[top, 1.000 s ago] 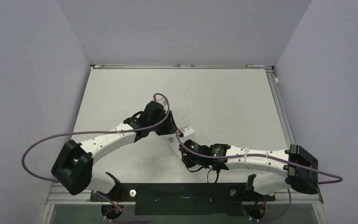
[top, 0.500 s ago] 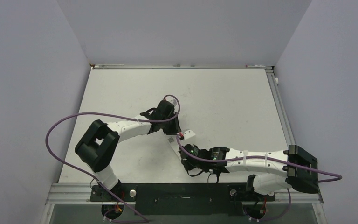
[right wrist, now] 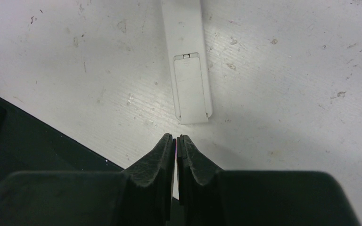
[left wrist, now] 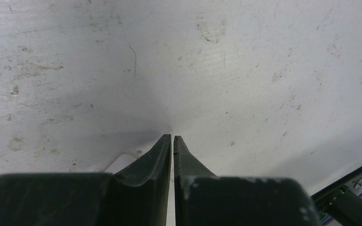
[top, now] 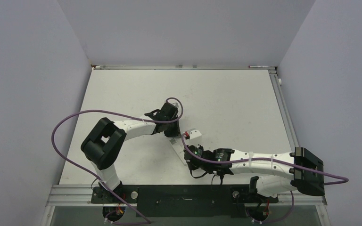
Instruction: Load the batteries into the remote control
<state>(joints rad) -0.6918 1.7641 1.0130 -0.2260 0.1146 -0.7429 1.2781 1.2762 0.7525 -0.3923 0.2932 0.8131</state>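
Remote control (right wrist: 187,70) is found flat on the table (top: 235,103), back up, midway along the near edge and a little in from it, just ahead of the right gripper (right wrist: 176,136). Its battery cover (right wrist: 191,84) appears not fully seated. No batteries are seen anywhere; whether they are inside cannot be told. If they are, little is judged left to do.

Both pairs of jaws are pressed together on nothing, the left gripper (left wrist: 173,137) over bare table.

Since a second ago, the left jaws have been brought together from part-open, and the left elbow has been swung in from the near left corner.
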